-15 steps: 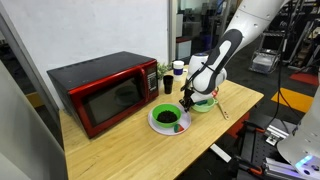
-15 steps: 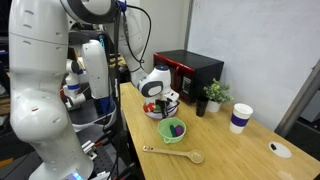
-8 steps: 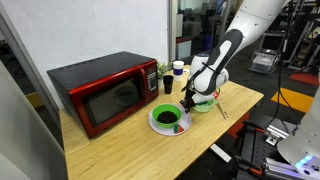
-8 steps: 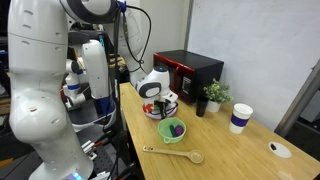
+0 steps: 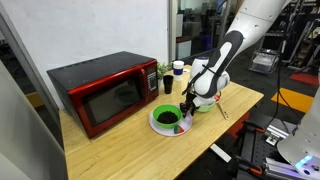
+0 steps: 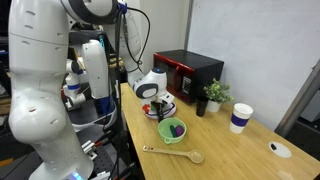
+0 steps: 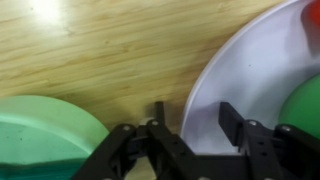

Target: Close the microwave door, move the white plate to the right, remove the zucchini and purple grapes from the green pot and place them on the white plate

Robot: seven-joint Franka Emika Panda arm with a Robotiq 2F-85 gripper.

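The red microwave's door (image 5: 108, 98) stands shut. On the wooden table lies the white plate (image 5: 157, 124) (image 7: 255, 70), with a bright green bowl (image 5: 170, 118) (image 6: 173, 130) (image 7: 305, 105) of dark contents on it. In both exterior views my gripper (image 5: 187, 108) (image 6: 160, 103) hangs low at the plate's edge. In the wrist view my gripper (image 7: 195, 112) is open and straddles the plate's rim, one finger over the plate and one over bare wood, gripping nothing. The pale-green pot (image 5: 206, 103) (image 7: 40, 135) sits right beside it. Zucchini and purple grapes can be made out inside it.
A small potted plant (image 6: 213, 94), a black cup (image 6: 200, 107) and a white-and-blue paper cup (image 6: 240, 118) stand further along the table. A wooden spoon (image 6: 172, 154) lies near the table's edge. Something red (image 7: 312, 12) shows at the plate's near side.
The jaws have gone from shut to open at the plate's rim. The arm and the plate have barely shifted.
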